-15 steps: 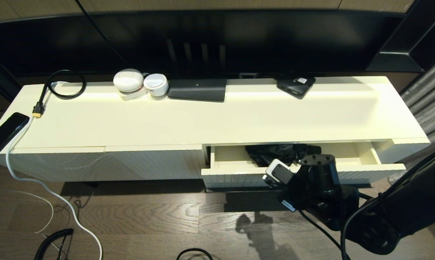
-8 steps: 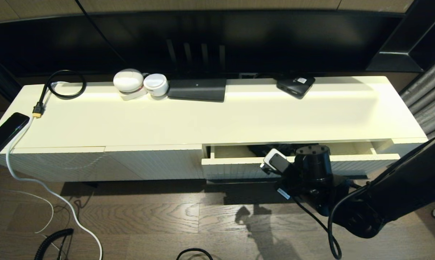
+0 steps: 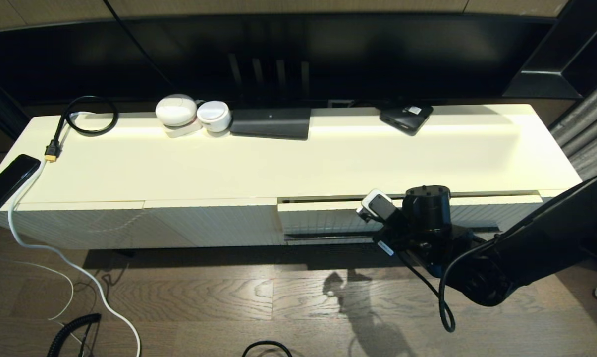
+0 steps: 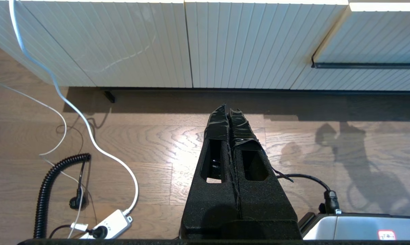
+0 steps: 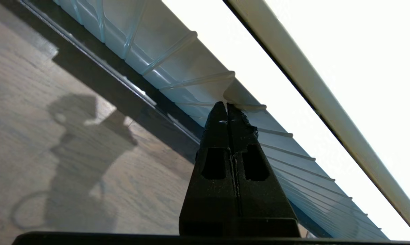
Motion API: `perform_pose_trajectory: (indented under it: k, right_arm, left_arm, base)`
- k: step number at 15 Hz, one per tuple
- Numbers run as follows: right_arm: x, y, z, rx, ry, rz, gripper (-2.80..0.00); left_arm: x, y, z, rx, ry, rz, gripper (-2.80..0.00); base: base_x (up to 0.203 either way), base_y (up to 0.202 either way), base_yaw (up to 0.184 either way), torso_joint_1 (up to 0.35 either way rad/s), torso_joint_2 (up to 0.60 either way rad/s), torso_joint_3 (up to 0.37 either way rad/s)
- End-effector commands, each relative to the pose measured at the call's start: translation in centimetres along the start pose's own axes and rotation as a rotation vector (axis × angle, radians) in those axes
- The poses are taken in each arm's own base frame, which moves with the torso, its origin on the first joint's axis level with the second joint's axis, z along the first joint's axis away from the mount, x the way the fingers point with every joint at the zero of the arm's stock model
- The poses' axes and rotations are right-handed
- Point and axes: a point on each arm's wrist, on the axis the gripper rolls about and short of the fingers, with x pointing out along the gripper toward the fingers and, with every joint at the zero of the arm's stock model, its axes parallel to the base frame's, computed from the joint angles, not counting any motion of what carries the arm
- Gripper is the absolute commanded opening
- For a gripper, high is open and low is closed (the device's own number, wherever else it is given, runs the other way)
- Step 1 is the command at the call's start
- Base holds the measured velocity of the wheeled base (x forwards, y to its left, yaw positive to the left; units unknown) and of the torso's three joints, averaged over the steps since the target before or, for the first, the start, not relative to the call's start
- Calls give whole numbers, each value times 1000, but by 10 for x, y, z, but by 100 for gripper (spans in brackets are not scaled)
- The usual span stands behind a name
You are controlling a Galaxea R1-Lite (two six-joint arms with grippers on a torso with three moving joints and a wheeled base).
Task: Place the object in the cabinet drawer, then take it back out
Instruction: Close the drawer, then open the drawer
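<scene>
One closed right gripper (image 5: 228, 108), holding nothing, pressed its fingertips against the fluted front of the nearly shut cabinet drawer (image 3: 328, 218), where a square, steady push would seat it flush.

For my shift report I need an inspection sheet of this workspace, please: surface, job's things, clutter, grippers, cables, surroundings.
Surface: cream cabinet top, bare in the middle.
Job's things: drawer almost shut, a thin gap left at its upper edge; what lies inside is hidden.
Clutter: two white round devices, black box and small black device along the back; phone at the left end.
Grippers: right gripper shut, tips against the drawer's fluted front; left gripper shut, parked over the floor.
Cables: black looped cable on top; white cable and coiled black cord on the floor.
Surroundings: wood floor, dark screen behind the cabinet.
</scene>
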Motion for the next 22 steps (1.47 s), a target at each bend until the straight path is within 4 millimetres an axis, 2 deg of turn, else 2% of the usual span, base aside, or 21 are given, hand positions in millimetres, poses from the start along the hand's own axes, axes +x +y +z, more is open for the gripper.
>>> perform_pose_trajectory:
  k: [1, 6, 9, 13, 16, 19, 22]
  right_arm:
    - [3, -6, 5, 4, -17, -23, -280]
    - [5, -10, 7, 10, -25, -36, -280]
    - [-14, -20, 11, 12, -34, -38, -280]
    - [-75, -39, 13, -10, -27, 2, -280]
    - [-133, -56, 8, -75, -26, 34, -280]
    - [-188, -62, -14, -215, 14, 122, -280]
    - [-216, -50, -48, -425, 57, 248, -280]
  left_arm:
    - [0, 0, 0, -1, 1, 2, -280]
    - [0, 0, 0, -1, -1, 2, -280]
    - [0, 0, 0, -1, 0, 1, -280]
    - [0, 0, 0, -1, -1, 2, -280]
    - [0, 0, 0, -1, 1, 3, -280]
    - [0, 0, 0, -1, -1, 1, -280]
    - [0, 0, 0, -1, 0, 2, -280]
  base:
    - [0, 0, 0, 0, 0, 0]
    - [0, 0, 0, 0, 0, 0]
    - [0, 0, 0, 0, 0, 0]
    - [0, 0, 0, 0, 0, 0]
    - [0, 0, 0, 0, 0, 0]
    - [0, 0, 0, 0, 0, 0]
    - [0, 0, 0, 0, 0, 0]
